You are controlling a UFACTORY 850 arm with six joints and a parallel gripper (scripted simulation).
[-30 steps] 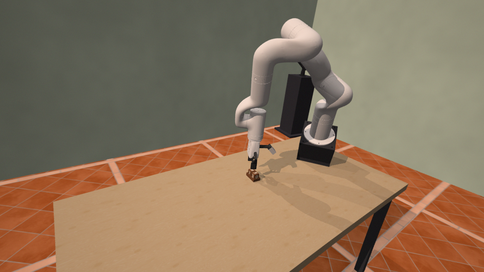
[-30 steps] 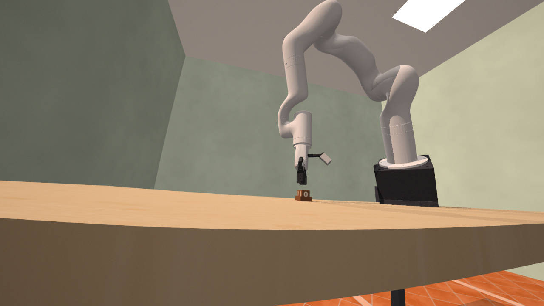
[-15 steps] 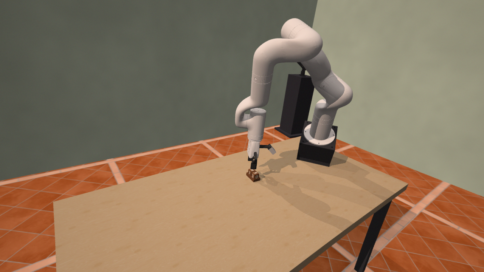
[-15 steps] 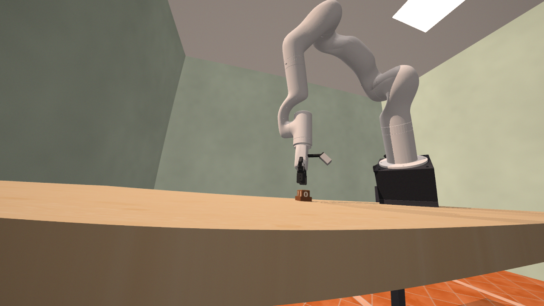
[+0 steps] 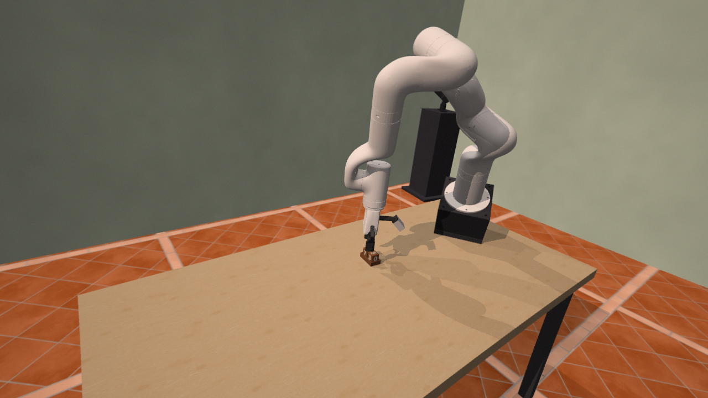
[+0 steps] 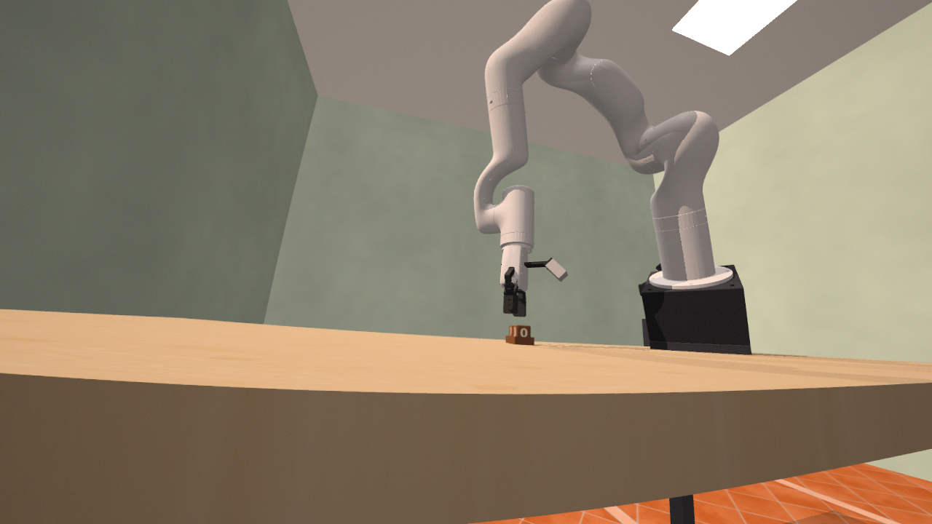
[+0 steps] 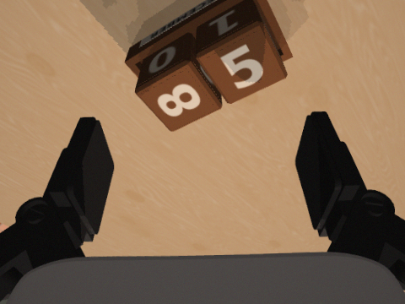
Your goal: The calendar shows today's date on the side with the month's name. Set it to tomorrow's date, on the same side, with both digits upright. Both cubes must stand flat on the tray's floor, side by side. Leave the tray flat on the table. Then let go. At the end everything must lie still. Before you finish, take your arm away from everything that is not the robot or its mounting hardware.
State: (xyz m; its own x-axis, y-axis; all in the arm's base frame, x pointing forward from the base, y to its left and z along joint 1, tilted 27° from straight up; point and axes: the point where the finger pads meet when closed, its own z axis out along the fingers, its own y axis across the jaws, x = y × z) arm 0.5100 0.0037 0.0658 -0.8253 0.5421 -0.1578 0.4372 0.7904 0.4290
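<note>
A small brown block calendar stands on the wooden table. In the wrist view two brown cubes sit side by side in its tray. One cube shows 8 on top and 0 on the month-name side. The other cube shows 5 on top and 1 on that side. In the exterior view the front reads 1 and 0. My gripper is open and empty. It hangs a little above the cubes, just off to one side.
The arm's black base stands on the table's far right corner. A black cabinet stands on the floor behind it. The wrist camera bracket sticks out beside the gripper.
</note>
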